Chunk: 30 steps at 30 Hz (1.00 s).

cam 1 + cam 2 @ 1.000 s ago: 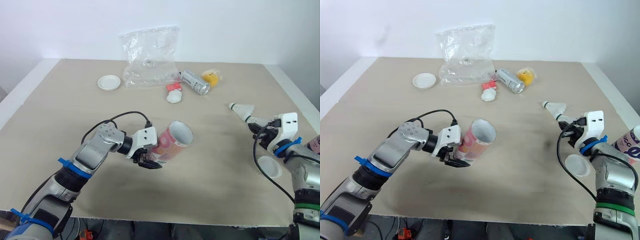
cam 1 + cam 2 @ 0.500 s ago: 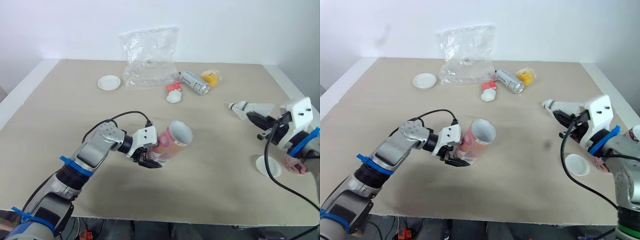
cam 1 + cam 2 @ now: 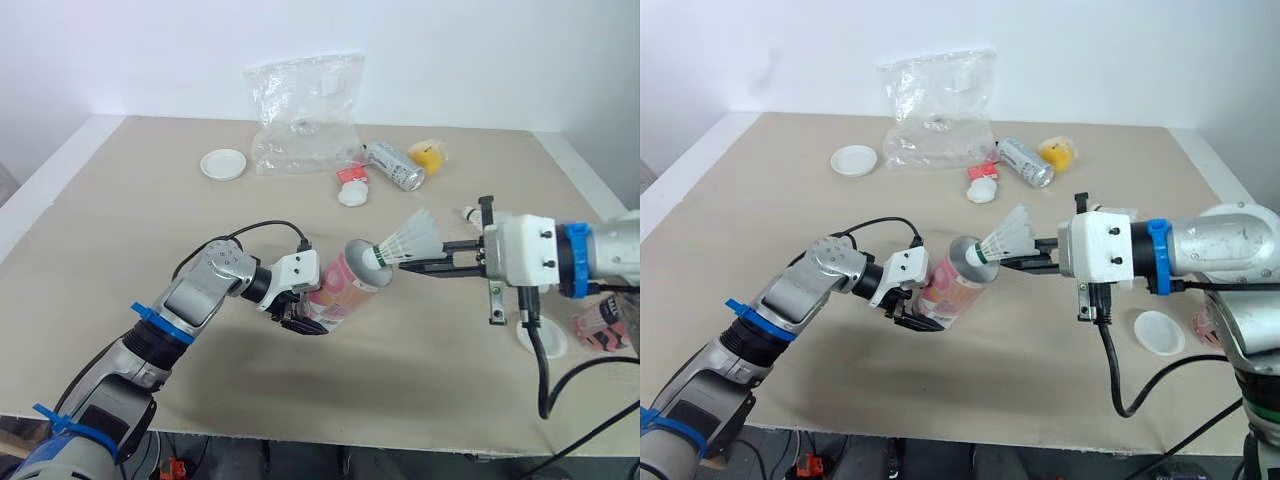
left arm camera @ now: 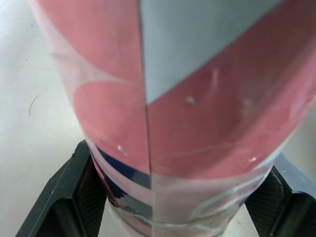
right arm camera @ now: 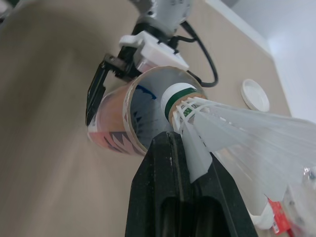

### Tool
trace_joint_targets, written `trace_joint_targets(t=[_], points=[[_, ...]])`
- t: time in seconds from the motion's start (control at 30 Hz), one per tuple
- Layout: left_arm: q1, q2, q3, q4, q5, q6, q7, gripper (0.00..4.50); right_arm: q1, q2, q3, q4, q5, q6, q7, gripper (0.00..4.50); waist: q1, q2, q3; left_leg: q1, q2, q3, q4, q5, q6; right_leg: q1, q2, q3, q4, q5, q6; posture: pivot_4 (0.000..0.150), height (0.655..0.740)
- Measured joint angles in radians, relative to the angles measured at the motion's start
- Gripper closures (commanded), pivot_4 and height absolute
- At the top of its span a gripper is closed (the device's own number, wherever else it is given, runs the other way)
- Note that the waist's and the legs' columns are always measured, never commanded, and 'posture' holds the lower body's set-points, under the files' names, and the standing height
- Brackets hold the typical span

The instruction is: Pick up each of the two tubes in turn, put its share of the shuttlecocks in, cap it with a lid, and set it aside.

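The left gripper (image 3: 300, 320) is clamped on the tube (image 3: 345, 290) close to the tube's closed lower end, with one black finger (image 4: 74, 197) pressed against each side of the pink wall. The tube is held tilted near the middle of the table (image 3: 120, 220), its open mouth pointing up and to the right. The right gripper (image 3: 405, 266) reaches in from the right, its fingers closed on the shuttlecock (image 3: 405, 240) at the base of the feather skirt. The shuttlecock lies cork-first toward the tube, and the green-banded cork sits at the rim of the open mouth. Whether the cork has passed inside the rim cannot be determined. The white feathers flare away from the tube, up and to the right. The second tube (image 3: 598, 322) lies at the right edge of the table, partly hidden behind the right arm. The near lid (image 3: 1158, 332) lies flat just beside the second tube, on its left. The far lid (image 3: 223, 163) lies flat on the far left part of the table, well apart from both tubes. A clear plastic bag (image 3: 305, 110) stands at the far edge. To the right of the bag lie a can (image 3: 392, 165) on its side and, just beyond it, a yellow object (image 3: 428, 155).
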<state>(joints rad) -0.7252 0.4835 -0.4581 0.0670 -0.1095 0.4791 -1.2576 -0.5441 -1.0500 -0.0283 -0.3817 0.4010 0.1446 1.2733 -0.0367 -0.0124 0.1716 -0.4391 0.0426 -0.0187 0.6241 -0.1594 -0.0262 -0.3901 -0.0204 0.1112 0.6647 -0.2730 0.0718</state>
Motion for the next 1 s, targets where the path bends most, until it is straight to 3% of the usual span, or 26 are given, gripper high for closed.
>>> trace_joint_targets(t=[0.33,0.43,0.67,0.8,1.0], points=[[-0.002,-0.008,-0.001,-0.003,0.003,0.007,0.006,1.09,-0.202,0.072,0.180,0.124,-0.135,-0.130,0.100,4.43,0.003,0.000,0.000,-0.001,0.000,-0.001,0.000,0.000,0.000,0.000,0.000,0.000,0.001,0.001,0.002,0.150,0.7400],[0.000,-0.008,-0.001,-0.007,0.003,0.009,0.008,1.09,-0.216,0.076,0.181,0.123,-0.130,-0.119,0.118,3.56,0.004,0.000,0.000,-0.001,0.000,-0.001,0.000,0.000,0.000,0.000,0.000,0.000,0.001,0.001,0.002,0.150,0.7400],[0.003,-0.005,-0.001,-0.009,0.003,0.010,0.016,1.09,-0.222,0.093,0.146,0.085,-0.012,0.031,0.105,0.05,0.004,0.000,0.000,0.000,0.001,-0.001,0.000,0.000,0.000,0.000,0.001,-0.001,0.001,0.001,0.001,0.150,0.7400],[0.003,-0.004,-0.001,-0.008,0.002,0.008,0.015,1.09,-0.218,0.091,0.082,0.054,0.074,0.153,0.060,0.05,0.004,0.000,0.000,0.000,0.001,-0.001,0.000,0.000,0.000,0.000,0.001,-0.001,0.001,0.001,0.000,0.150,0.7400],[0.002,-0.004,-0.001,-0.006,0.003,0.006,0.015,1.09,-0.118,0.169,-0.181,0.083,0.265,0.487,-0.275,0.05,0.004,-0.001,0.000,0.000,0.001,-0.001,0.000,0.000,0.000,0.000,0.001,-0.001,0.001,0.002,0.000,0.150,0.7400]])
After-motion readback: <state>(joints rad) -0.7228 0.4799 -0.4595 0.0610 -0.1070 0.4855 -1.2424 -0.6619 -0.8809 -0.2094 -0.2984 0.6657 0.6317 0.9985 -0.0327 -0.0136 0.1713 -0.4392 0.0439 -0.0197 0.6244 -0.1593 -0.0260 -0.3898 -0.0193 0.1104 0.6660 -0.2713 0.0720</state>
